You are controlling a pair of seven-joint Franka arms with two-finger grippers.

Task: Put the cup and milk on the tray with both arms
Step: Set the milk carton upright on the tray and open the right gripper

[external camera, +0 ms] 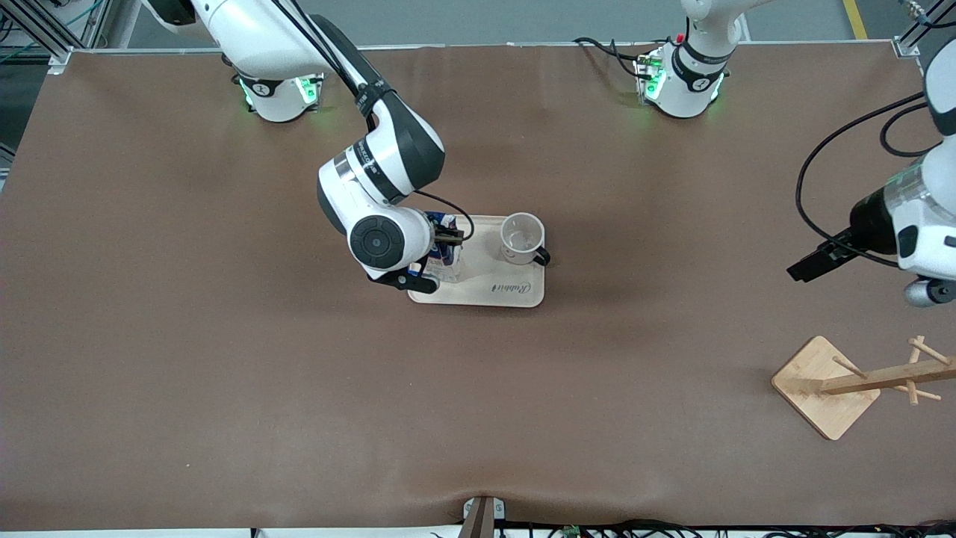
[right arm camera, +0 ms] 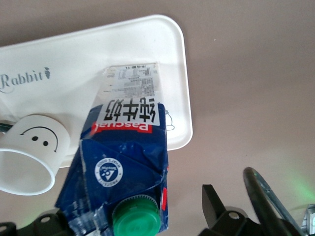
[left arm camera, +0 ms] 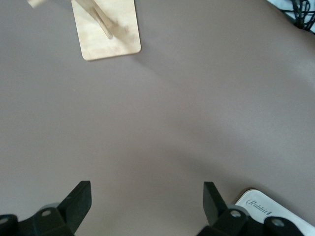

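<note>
Both arms are glossy white shells broken by black joint bands, and each base glows green where it meets the desk's top edge. The right arm (external camera: 381, 161) carries a round black cap on its wrist and a thin black cable looping alongside. The left arm (external camera: 907, 217) trails looping black cables and ends in a dark, angular pincer (external camera: 798, 273).
</note>
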